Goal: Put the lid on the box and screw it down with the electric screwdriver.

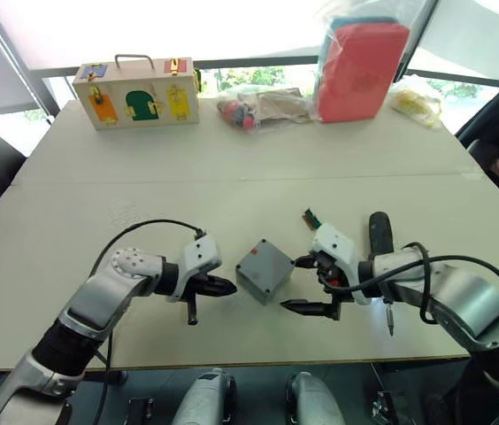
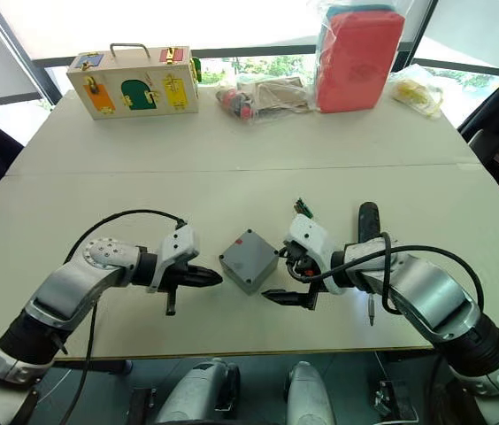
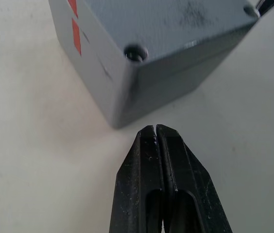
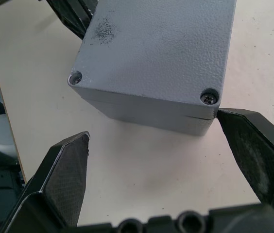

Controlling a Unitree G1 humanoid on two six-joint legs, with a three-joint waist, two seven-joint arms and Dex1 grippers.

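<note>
The box point(image 1: 264, 270) sits on the surface point(image 1: 232, 195) between the two grippers, the lid point(image 4: 156, 46) already seated on top of it. The left gripper point(image 1: 218, 285) rests just beside the box with its jaws pressed shut on nothing. The right gripper point(image 1: 307, 285) faces the box's other side, jaws spread wide and empty. One corner hole looks to hold a screw, though that is hard to confirm. The electric screwdriver point(image 1: 380, 239) lies beyond the right arm. It looks rigid, smooth and fairly heavy, best gripped around mid-barrel.
</note>
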